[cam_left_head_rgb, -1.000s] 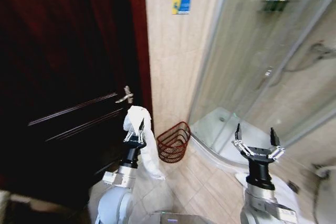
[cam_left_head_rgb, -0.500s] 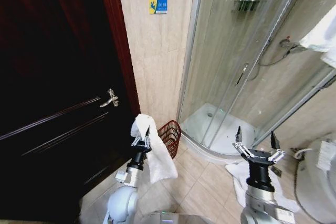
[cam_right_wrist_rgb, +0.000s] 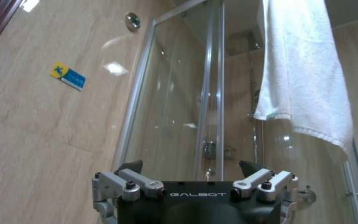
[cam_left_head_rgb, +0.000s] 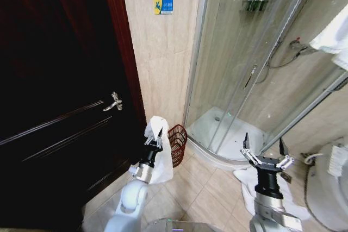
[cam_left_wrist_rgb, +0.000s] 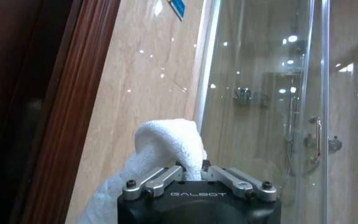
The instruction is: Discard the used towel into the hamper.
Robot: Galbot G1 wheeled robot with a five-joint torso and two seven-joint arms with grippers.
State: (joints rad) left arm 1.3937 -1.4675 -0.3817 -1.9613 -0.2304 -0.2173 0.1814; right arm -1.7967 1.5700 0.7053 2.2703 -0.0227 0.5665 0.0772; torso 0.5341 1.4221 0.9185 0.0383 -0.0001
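The used towel, white, hangs from my left gripper, which is shut on its bunched top; the loose end drapes down beside the arm. The left wrist view shows the towel pinched between the closed fingers. The hamper, a dark red openwork basket, stands on the floor against the tiled wall just right of and beyond the towel, and the towel overlaps its left rim. My right gripper is held upright at the lower right, open and with nothing in it, as its wrist view confirms.
A dark wooden door with a metal handle stands on the left. The glass shower enclosure and its white tray lie right of the hamper. A white mat is on the floor, a toilet at far right, another towel hanging above.
The head camera swung at first, then held. My left gripper has carried the towel forward and right, up to the hamper's left rim. The right arm has stayed put.
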